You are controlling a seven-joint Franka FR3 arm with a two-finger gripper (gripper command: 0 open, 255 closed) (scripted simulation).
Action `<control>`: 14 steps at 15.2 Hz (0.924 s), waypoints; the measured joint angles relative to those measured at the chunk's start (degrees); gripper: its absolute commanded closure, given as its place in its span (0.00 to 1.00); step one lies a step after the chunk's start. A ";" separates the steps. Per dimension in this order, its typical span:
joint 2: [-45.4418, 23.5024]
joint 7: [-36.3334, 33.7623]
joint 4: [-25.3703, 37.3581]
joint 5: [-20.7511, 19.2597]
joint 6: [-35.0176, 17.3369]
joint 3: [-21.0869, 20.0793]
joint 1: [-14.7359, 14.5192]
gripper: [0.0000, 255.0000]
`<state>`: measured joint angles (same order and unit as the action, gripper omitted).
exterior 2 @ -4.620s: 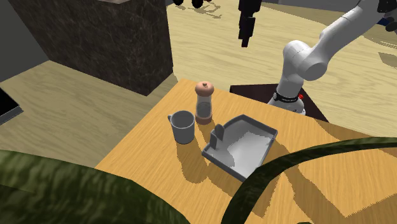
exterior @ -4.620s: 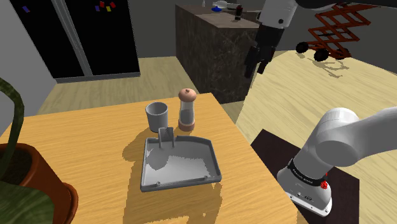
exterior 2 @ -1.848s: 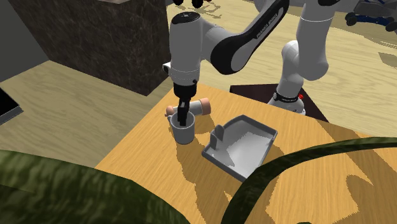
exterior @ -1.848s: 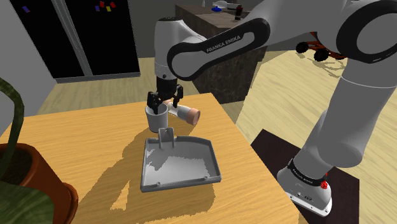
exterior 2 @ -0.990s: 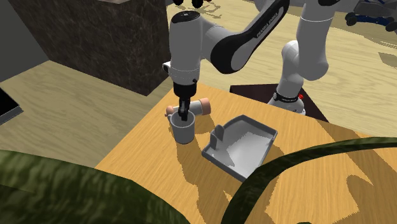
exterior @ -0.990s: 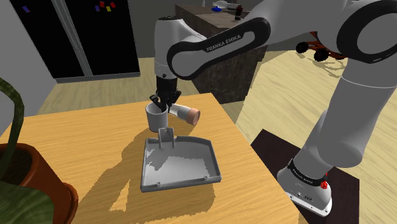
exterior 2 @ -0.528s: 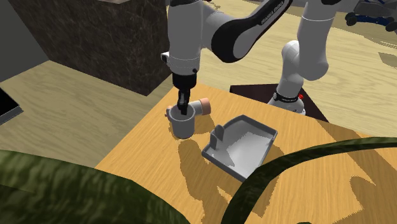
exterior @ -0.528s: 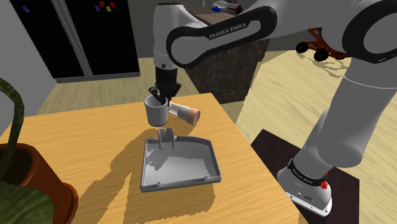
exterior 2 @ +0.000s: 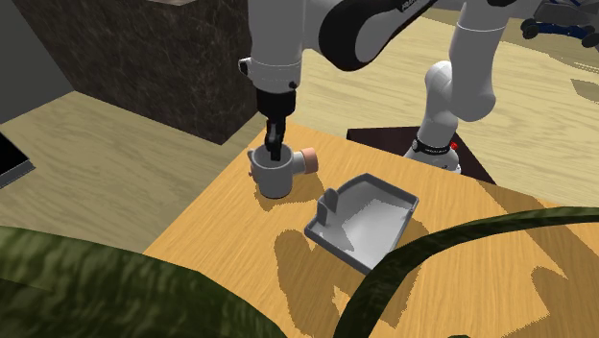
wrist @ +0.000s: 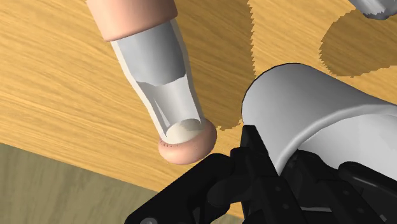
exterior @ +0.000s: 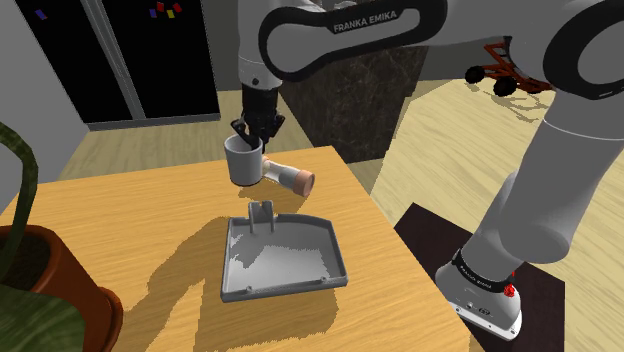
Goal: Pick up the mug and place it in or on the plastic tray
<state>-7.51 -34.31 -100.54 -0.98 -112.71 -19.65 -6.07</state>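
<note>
Now my claw pinches the mug by its rim, holding it upright just off the table. In the shoulder view the tray sits lower and nearer, slightly right. A toppled mill lies beside the mug.

Your mug hangs clear of the table, rim clasped by the gripper | pepper grinder lies on its side just right of it in the shoulder view | tray sits nearer that camera | plant pot at lower left, well apart from the tray
</note>
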 measured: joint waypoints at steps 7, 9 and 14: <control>0.54 -0.09 4.65 0.19 5.17 -0.11 -0.09 1.00; 0.53 -0.14 6.28 0.18 6.78 -0.14 -0.13 1.00; 0.04 -0.17 10.70 0.02 10.73 -0.15 -0.20 1.00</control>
<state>-7.47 -34.48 -89.84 -0.97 -101.98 -19.80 -6.27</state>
